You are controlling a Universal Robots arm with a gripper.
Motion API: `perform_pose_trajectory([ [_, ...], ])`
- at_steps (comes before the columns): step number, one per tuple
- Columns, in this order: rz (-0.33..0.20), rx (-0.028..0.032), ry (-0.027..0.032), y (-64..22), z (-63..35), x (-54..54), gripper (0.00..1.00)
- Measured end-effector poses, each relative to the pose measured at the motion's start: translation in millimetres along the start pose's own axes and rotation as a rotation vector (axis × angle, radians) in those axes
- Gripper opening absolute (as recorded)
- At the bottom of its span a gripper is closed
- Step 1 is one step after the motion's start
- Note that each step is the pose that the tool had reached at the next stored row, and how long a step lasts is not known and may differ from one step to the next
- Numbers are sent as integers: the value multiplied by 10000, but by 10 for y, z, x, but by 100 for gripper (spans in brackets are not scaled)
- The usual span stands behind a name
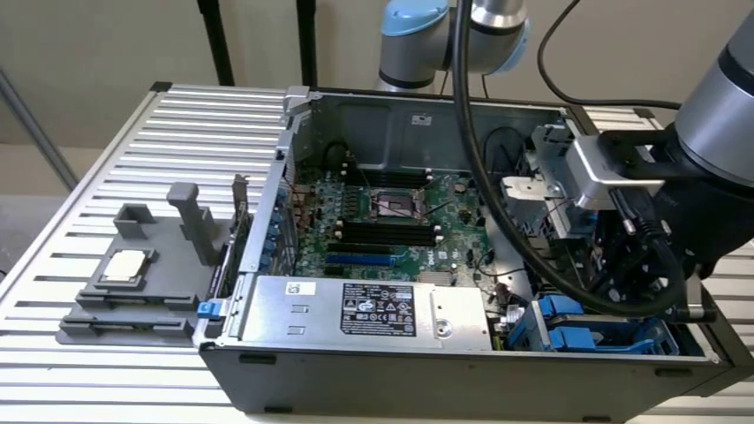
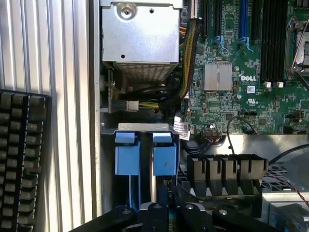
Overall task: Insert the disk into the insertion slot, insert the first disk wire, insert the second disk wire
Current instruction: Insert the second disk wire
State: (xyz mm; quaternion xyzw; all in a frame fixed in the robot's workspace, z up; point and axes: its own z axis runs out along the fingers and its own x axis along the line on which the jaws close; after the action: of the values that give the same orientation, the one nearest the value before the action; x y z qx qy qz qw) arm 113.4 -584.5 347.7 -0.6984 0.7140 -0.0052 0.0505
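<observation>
My gripper hangs low over the open computer case's drive corner, its black fingers drawn together and shut; nothing held shows between them. In the exterior view the gripper reaches down just above the insertion slot. In the wrist view the insertion slot lies directly beyond the fingertips, with two bright blue carrier ends side by side in it. I cannot tell which of them belongs to the disk. A white plug on a wire bundle rests just past the slot.
A silver labelled power-supply box fills the case's front. The green motherboard lies behind it. A grey holder block with a square chip stands on the slatted table at the exterior view's left. A black keyboard lies outside the case wall.
</observation>
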Motion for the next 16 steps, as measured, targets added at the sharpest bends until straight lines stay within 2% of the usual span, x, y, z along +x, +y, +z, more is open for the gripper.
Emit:
perform_pose_trajectory([
  [4,-18,28,-14,1,15,1,16],
  [16,-35,43,-60,5,56,5,16],
])
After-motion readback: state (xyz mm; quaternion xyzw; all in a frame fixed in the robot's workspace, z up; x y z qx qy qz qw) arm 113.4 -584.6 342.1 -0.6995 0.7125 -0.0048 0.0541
